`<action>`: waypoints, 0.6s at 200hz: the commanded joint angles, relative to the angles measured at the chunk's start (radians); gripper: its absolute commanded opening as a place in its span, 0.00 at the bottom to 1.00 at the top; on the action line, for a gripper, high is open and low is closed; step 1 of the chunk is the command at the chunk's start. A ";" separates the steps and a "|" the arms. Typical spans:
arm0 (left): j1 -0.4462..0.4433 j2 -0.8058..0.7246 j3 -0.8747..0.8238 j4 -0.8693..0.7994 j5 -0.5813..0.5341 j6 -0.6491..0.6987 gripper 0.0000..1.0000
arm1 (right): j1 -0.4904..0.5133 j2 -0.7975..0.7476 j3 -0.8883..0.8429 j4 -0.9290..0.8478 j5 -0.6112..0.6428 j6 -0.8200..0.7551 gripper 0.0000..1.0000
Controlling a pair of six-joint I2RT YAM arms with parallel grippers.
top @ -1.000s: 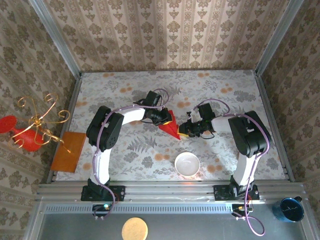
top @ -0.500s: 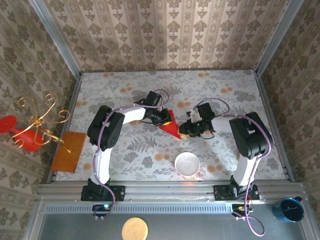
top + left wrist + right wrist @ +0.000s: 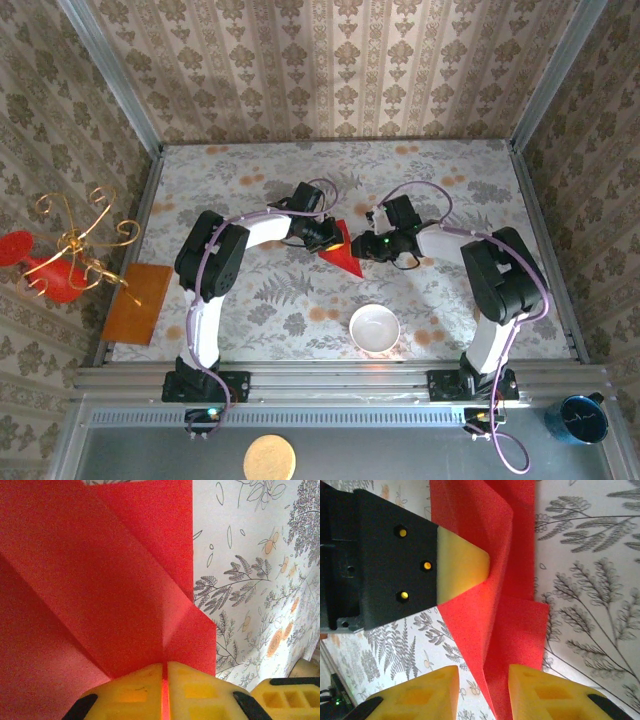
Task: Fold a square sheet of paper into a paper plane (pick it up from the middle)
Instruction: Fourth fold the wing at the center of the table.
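The square sheet of paper (image 3: 343,259) is bright red and folded into a narrow pointed shape with layered flaps, lying at mid-table. My left gripper (image 3: 328,238) is shut on its folded edge. In the left wrist view the yellow fingers (image 3: 135,692) pinch a thin red crease, and the paper (image 3: 100,580) spreads away from them. My right gripper (image 3: 484,692) is open, its yellow fingertips (image 3: 422,695) standing either side of the paper's (image 3: 510,625) lower fold without pressing it. In the top view the right gripper (image 3: 362,247) sits just right of the paper.
A white bowl (image 3: 353,322) stands near the front edge, below the paper. An orange-brown board (image 3: 140,302) lies at the left edge beside a red ornament with gold wire curls (image 3: 60,262). A floral tablecloth (image 3: 450,180) covers the table.
The right gripper's jaws have spread apart off the paper, and its wrist has swung toward the back of the table. The left gripper keeps its pinch and has not moved.
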 commanded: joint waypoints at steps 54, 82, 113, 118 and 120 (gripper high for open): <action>0.009 0.013 0.030 -0.024 0.001 -0.003 0.11 | 0.046 0.081 0.080 -0.093 0.062 -0.076 0.33; 0.009 0.013 0.032 -0.028 0.000 -0.004 0.11 | 0.054 0.099 0.100 -0.093 0.066 -0.087 0.32; 0.009 0.012 0.031 -0.029 0.001 -0.004 0.11 | 0.058 0.119 0.117 -0.088 0.070 -0.095 0.29; 0.008 0.012 0.031 -0.031 0.001 -0.004 0.11 | 0.059 0.122 0.119 -0.088 0.071 -0.096 0.29; 0.009 0.012 0.031 -0.031 0.000 -0.004 0.11 | 0.059 0.123 0.119 -0.087 0.073 -0.096 0.29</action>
